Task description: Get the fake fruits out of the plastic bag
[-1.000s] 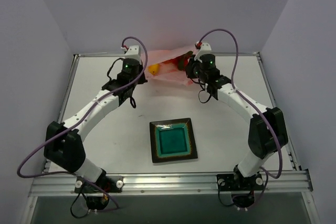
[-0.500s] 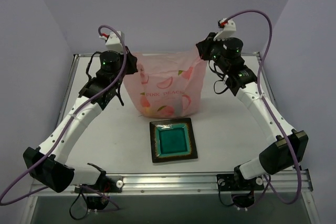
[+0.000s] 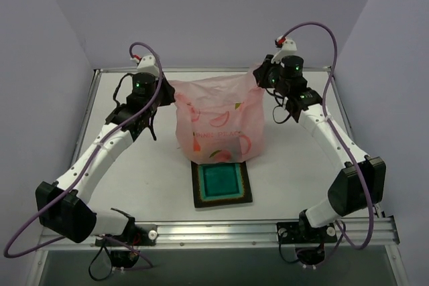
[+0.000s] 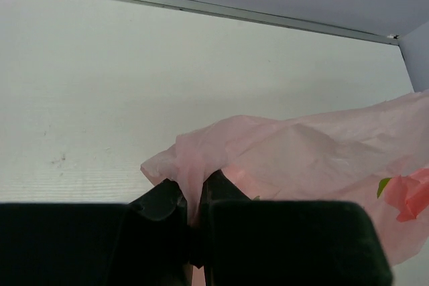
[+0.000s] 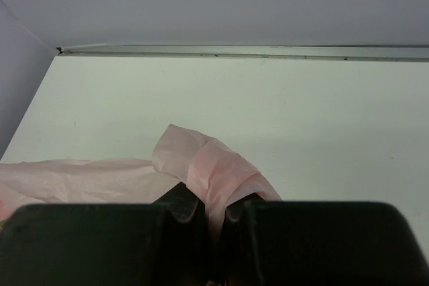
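Observation:
The pink plastic bag (image 3: 216, 118) hangs in the air between both arms, its lower end over the far edge of the teal dish (image 3: 222, 183). My left gripper (image 3: 169, 90) is shut on the bag's left corner (image 4: 191, 165). My right gripper (image 3: 260, 75) is shut on the bag's right corner (image 5: 214, 172). The bag has printed fruit pictures on its side. The fake fruits are hidden; I cannot tell them from the prints through the plastic.
The square teal dish with a dark rim lies on the white table (image 3: 288, 159) near the front middle. Grey walls close in the back and sides. A metal rail (image 3: 221, 232) runs along the near edge.
Both grippers lifted the bag off the far table from a crumpled heap to a hanging sheet, and its lower end now overlaps the dish's far edge.

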Tool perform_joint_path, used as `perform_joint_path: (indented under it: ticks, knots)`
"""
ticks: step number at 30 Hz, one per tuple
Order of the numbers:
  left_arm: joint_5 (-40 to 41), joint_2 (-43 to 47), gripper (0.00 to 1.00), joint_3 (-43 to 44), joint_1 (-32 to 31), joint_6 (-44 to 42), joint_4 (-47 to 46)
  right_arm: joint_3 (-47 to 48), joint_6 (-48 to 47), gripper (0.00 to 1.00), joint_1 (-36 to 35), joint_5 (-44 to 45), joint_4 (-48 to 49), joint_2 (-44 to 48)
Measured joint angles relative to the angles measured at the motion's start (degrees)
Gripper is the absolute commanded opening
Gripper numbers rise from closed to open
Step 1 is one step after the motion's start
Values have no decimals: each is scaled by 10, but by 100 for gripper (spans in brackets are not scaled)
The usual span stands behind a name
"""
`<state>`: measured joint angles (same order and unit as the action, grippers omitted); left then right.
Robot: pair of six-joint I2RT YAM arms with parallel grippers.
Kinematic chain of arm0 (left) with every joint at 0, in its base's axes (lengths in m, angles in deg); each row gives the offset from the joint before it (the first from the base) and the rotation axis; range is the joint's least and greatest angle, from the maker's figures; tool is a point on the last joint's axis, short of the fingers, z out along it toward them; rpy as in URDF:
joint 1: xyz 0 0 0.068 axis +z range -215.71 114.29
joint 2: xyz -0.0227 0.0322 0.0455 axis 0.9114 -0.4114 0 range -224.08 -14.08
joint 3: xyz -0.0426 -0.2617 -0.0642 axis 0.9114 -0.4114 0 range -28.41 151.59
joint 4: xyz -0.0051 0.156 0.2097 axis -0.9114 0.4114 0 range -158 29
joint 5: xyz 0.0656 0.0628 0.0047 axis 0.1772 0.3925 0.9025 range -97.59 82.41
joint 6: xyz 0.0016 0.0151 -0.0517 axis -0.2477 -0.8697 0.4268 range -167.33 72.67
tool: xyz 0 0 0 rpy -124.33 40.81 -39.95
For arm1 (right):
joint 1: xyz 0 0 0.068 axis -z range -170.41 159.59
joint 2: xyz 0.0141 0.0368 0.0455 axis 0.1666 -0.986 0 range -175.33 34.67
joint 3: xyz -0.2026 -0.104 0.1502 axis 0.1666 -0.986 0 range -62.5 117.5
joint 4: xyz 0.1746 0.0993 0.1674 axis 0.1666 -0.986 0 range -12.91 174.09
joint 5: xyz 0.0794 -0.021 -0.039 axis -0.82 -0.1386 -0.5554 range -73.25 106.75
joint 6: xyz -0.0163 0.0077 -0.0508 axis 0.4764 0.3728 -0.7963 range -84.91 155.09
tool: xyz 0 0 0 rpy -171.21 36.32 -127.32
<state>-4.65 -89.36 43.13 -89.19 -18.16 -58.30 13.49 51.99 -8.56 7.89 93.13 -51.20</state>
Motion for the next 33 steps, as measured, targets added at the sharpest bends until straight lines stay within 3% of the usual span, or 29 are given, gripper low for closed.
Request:
perform_joint_path:
  ticks: [3,9,13,20,25,28,29,31,33]
  knots:
    - [-1,-10,2,21,0,0,15,26,1,0,1,0,-14,-10]
    - [-2,-38,2,139,1,-5,31,164,1,0,1,-6,-28,-25]
    - [-1,-21,2,148,4,-7,32,179,0,0,2,-3,-15,-18]
    - [-5,-2,2,2,7,16,-2,-29,9,0,4,21,52,-14]
    - [-12,-49,2,-79,7,37,-10,-129,27,4,15,30,60,-81]
    - [-12,-79,2,-84,6,43,-25,-128,34,36,24,42,59,-88]
    - [-12,-85,2,-84,6,44,-33,-121,37,66,25,48,59,-85]
    - [-13,-91,2,-83,6,47,-48,-92,36,92,27,63,49,-80]
    - [-15,-94,2,-83,6,51,-69,-74,30,95,27,73,44,-66]
